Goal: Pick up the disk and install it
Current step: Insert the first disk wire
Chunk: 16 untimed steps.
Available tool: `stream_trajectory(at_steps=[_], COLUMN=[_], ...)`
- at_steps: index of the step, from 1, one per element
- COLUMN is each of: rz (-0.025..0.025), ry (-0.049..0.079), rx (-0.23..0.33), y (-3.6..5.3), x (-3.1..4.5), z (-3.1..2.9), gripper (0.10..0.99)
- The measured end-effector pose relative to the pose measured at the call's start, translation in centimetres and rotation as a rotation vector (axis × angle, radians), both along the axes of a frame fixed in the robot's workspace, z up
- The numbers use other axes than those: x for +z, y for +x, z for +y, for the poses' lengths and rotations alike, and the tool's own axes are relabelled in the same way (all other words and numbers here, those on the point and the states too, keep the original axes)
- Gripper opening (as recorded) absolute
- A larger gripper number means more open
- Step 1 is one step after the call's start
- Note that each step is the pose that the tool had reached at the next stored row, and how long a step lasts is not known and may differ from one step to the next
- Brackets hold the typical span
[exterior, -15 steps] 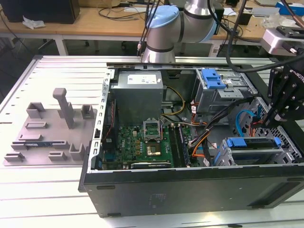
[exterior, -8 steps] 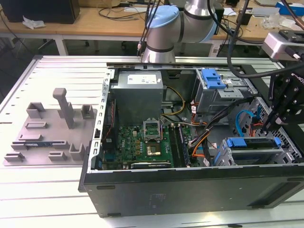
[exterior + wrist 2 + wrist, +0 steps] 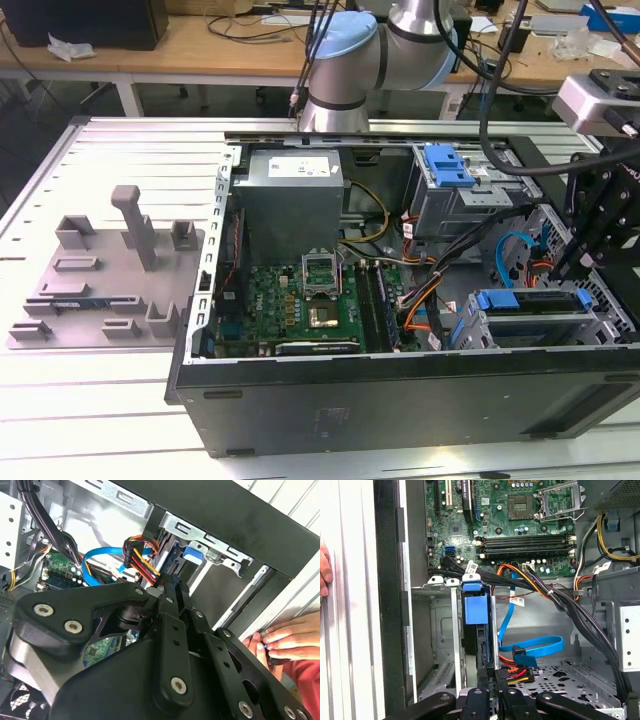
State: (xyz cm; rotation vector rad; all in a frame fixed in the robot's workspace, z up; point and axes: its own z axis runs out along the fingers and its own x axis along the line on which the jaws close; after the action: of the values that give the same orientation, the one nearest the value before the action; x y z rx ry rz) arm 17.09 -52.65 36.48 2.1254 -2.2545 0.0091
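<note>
The disk [image 3: 520,300] stands on edge in the grey drive cage [image 3: 600,320] at the exterior view's right of the open computer case, with its blue carrier end toward the motherboard. In the first wrist view the disk [image 3: 472,607] runs from that blue end back to my gripper [image 3: 490,677], whose black fingers sit close on either side of its near edge. In the second wrist view the gripper [image 3: 172,587] narrows to a point just short of the blue carrier of the disk [image 3: 192,555]. The gripper [image 3: 572,265] hangs over the cage's far end.
A person's hand [image 3: 290,637] rests on the table beside the case wall, and the hand [image 3: 324,570] shows again at a frame edge. A blue data cable [image 3: 530,647] and orange-red power wires [image 3: 515,672] lie beside the slot. A blue latch [image 3: 447,165] tops the upper cage. A grey fixture plate [image 3: 100,280] lies outside the case.
</note>
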Motion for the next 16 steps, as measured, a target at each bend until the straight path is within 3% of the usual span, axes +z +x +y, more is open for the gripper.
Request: stream_trajectory(at_steps=[16], rz=[-0.0002], ry=[0.0], rx=[0.005], y=[0.13], x=[-0.06], z=[-0.04], gripper=[0.169])
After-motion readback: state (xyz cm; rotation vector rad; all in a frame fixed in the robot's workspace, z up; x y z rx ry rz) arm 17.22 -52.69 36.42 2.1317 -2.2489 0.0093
